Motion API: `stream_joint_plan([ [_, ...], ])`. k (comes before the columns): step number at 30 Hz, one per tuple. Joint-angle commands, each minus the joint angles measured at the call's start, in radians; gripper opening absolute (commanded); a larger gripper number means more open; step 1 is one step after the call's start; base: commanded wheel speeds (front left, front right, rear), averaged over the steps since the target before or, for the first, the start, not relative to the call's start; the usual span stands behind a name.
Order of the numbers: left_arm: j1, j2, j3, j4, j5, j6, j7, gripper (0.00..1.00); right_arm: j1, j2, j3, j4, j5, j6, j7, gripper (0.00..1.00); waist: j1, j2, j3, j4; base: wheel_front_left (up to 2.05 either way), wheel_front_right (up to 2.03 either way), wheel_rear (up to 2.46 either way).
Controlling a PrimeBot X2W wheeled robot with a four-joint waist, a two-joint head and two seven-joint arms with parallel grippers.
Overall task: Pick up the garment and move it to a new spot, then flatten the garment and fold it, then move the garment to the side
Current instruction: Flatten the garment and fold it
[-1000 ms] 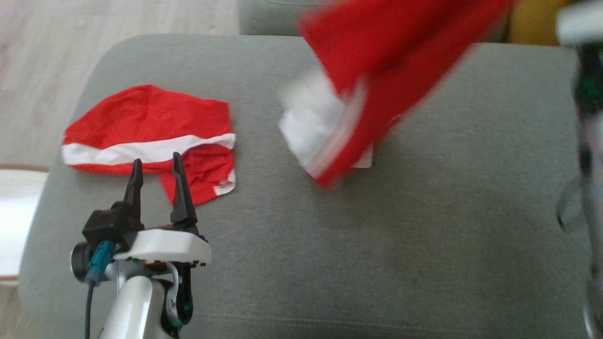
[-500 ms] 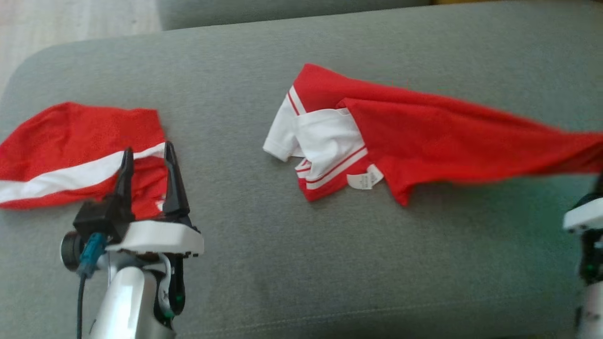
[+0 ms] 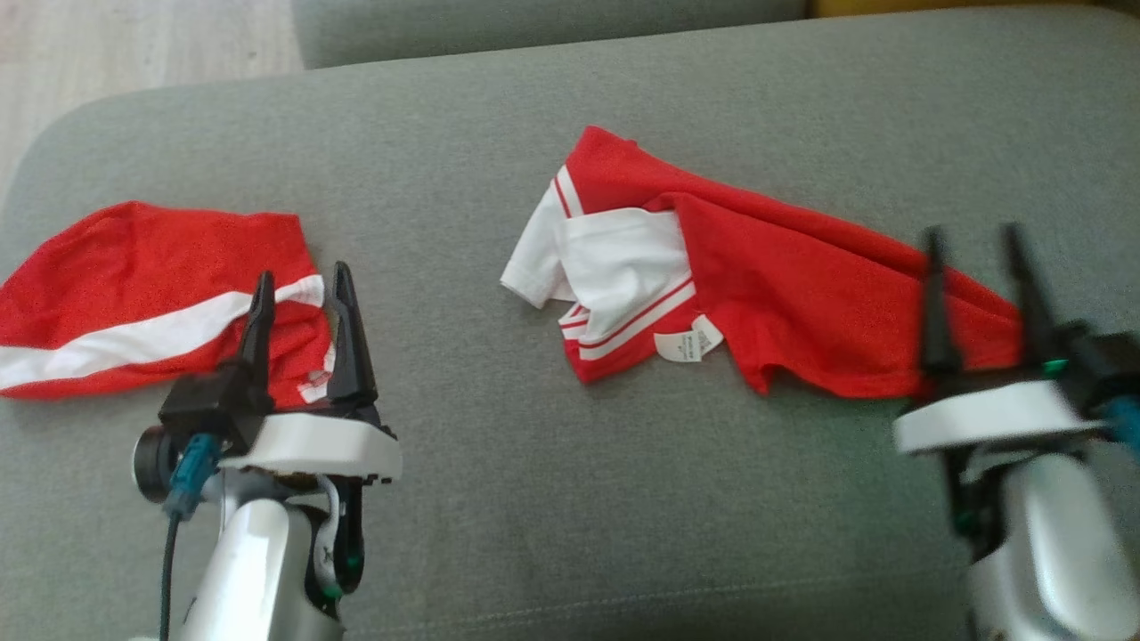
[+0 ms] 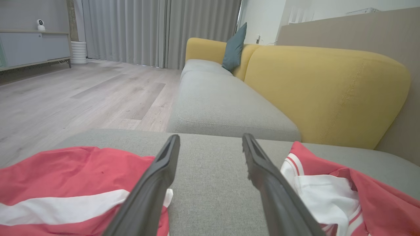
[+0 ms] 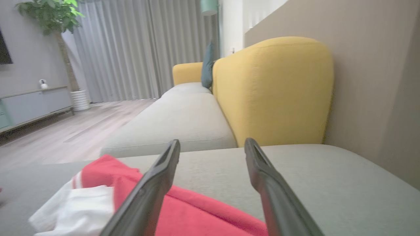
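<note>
Red-and-white shirt [image 3: 802, 294] lies crumpled mid-cushion on grey sofa [image 3: 534, 499]. Right gripper [image 3: 975, 240] at its right edge, jaws wide, empty. Left gripper [image 3: 298, 285] beside red shorts [image 3: 134, 267], jaws wide, empty.

grey sofa seat [image 3: 623, 499] — yellow backrest [image 4: 325, 91], pale wood floor [image 4: 82, 98], grey curtains [image 4: 147, 29]
</note>
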Motion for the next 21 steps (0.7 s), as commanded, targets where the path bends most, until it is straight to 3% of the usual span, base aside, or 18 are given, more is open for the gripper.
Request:
stream_joint_plan([
  [1,-0.038,0.009,0.027,-0.041,0.003,-0.004,-0.009,1.0,0.001,0.002,0.053,-0.045,0.006,0.007,-0.013,1.0,0.0,-0.0001,-0.006,0.01,0.0,0.0,0.0],
  [9,-0.014,0.009,-0.018,-0.078,-0.013,-0.005,-0.009,1.0,0.121,0.002,0.204,-0.06,0.019,0.007,-0.043,1.0,0.0,-0.0001,-0.032,0.066,0.0,0.0,0.0],
  [15,-0.01,0.009,-0.035,-0.085,-0.019,0.0,-0.009,1.0,0.122,-0.006,0.211,-0.023,-0.006,0.007,-0.047,1.0,0.0,-0.0001,-0.019,0.092,0.0,0.0,0.0],
  [21,-0.014,0.009,-0.043,-0.078,-0.018,-0.001,-0.009,1.0,0.107,-0.02,0.201,0.09,-0.04,0.007,-0.016,1.0,0.0,-0.0001,0.009,0.114,0.0,0.0,0.0],
])
